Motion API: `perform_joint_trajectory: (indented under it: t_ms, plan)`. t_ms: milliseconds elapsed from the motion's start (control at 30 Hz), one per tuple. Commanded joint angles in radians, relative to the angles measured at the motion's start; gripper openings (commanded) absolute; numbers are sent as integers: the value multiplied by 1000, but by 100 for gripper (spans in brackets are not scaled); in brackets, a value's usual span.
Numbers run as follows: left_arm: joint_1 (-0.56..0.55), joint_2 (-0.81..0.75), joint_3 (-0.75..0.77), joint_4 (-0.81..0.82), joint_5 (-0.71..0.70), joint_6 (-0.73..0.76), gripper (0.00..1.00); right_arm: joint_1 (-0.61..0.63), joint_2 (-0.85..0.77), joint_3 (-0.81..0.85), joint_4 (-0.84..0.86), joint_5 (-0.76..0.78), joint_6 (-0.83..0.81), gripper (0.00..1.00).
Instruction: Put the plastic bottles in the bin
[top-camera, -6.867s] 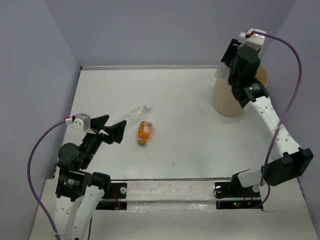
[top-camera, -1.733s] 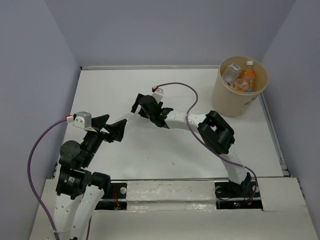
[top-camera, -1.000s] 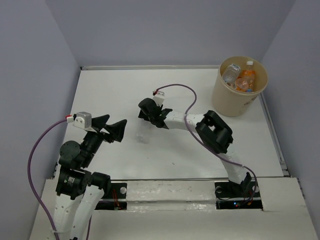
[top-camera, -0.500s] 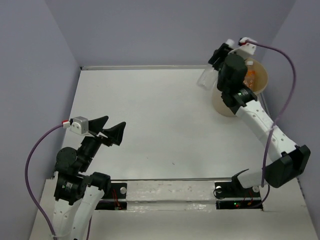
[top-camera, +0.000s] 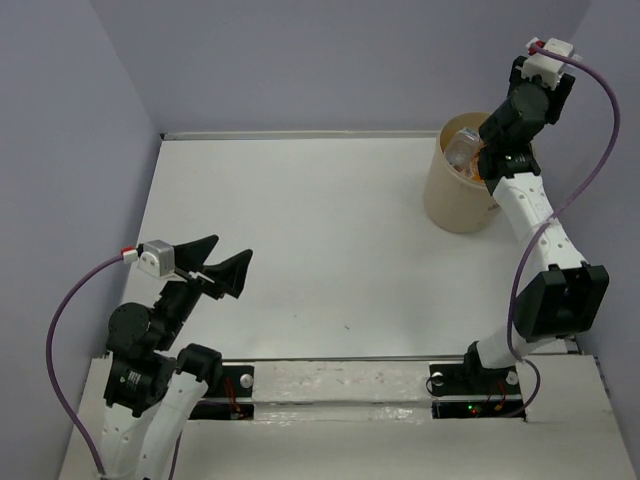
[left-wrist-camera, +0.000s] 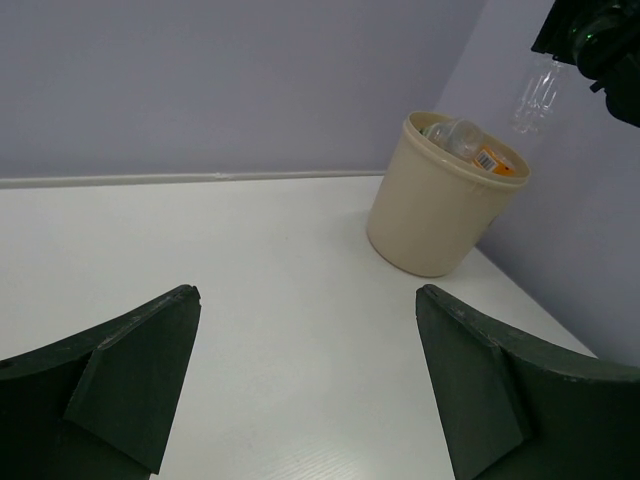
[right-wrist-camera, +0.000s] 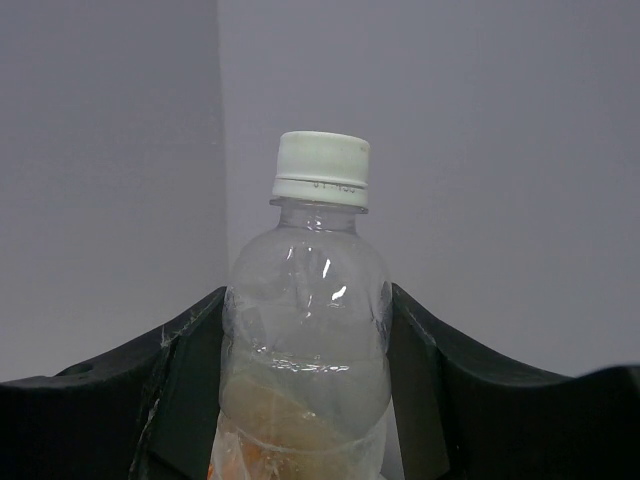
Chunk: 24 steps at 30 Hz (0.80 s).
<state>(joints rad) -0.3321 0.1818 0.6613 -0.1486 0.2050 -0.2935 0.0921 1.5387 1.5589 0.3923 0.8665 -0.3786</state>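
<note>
The tan bin (top-camera: 455, 200) stands at the far right of the table and holds several bottles (top-camera: 462, 146). It also shows in the left wrist view (left-wrist-camera: 440, 215), with a clear bottle and an orange-labelled one (left-wrist-camera: 487, 160) at its mouth. My right gripper (top-camera: 499, 128) is raised over the bin's far side, shut on a clear white-capped bottle (right-wrist-camera: 305, 330). That bottle hangs above the bin's right rim in the left wrist view (left-wrist-camera: 538, 85). My left gripper (top-camera: 217, 271) is open and empty at the near left, jaws wide apart (left-wrist-camera: 305, 380).
The white table (top-camera: 330, 230) shows no loose bottles. Purple walls close in the back and both sides. The right arm's purple cable (top-camera: 590, 170) loops beside the bin.
My right gripper has carried the clear bottle from the bin's left side up and to the right, over the bin. My left arm has hardly moved.
</note>
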Motion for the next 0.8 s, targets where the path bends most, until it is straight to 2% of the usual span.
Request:
perform_joint_trajectory:
  t_ms: [0,433,567,767]
  plan:
    - [-7,-12,1,27,-1,5,99,-3,32,-54,256,31,-270,47]
    - [-10,-8,1,24,-4,7,99,-12,149,-168,373,-27,-381,50]
    - [-10,-10,3,24,-9,7,99,-12,164,-201,385,-92,-385,52]
    - [-10,-10,3,23,-10,5,99,-12,213,-261,413,-93,-367,54]
